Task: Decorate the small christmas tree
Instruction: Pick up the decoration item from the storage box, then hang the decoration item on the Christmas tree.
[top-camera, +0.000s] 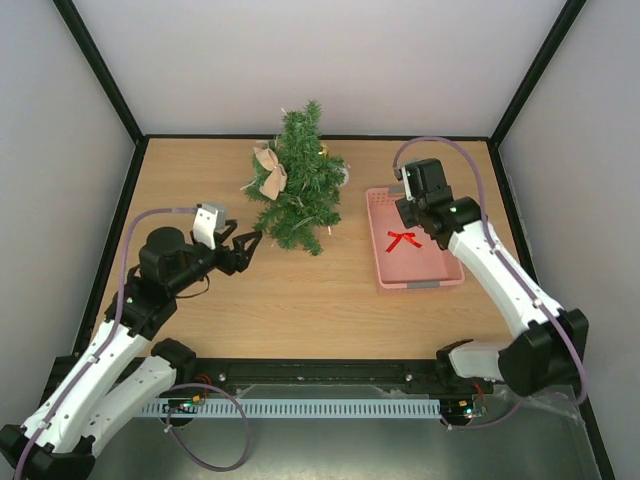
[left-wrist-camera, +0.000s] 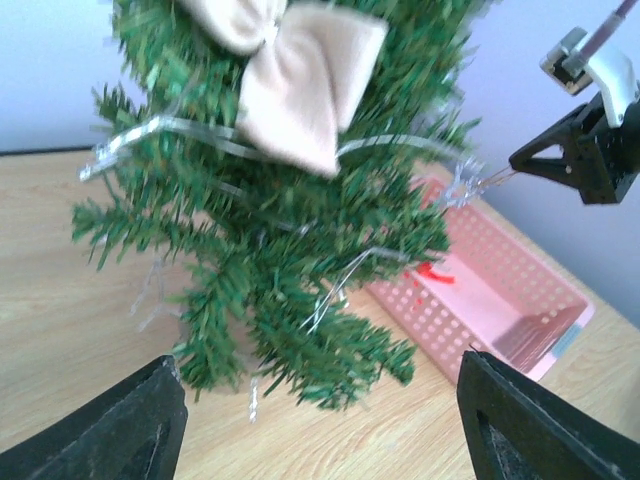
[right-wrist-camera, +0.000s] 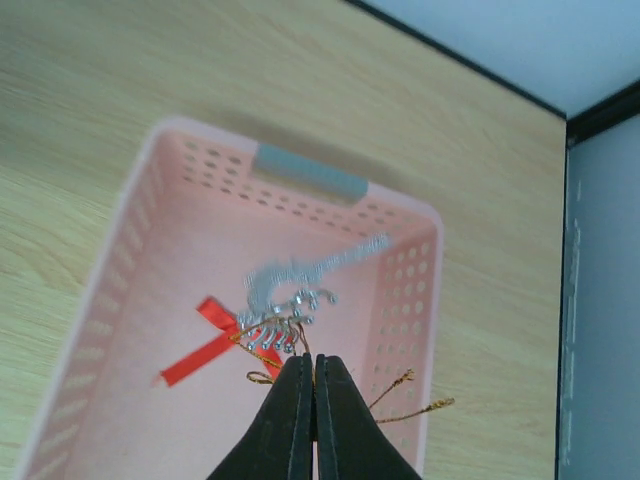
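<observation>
Branches of the small christmas tree (top-camera: 300, 190) carry a beige bow (top-camera: 270, 170) and a clear glittery strand (left-wrist-camera: 200, 135); the tree stands at the back middle of the wooden table (top-camera: 300, 300), just left of the pink basket (top-camera: 425, 284). The left gripper (top-camera: 250, 248) sits beside the tree's lower branches, fingers spread wide and empty. Over the basket, the right gripper (right-wrist-camera: 308, 362) has its fingers pressed together on the gold thread of a silver ornament (right-wrist-camera: 290, 285). A red bow (right-wrist-camera: 215, 340) lies on the basket floor.
</observation>
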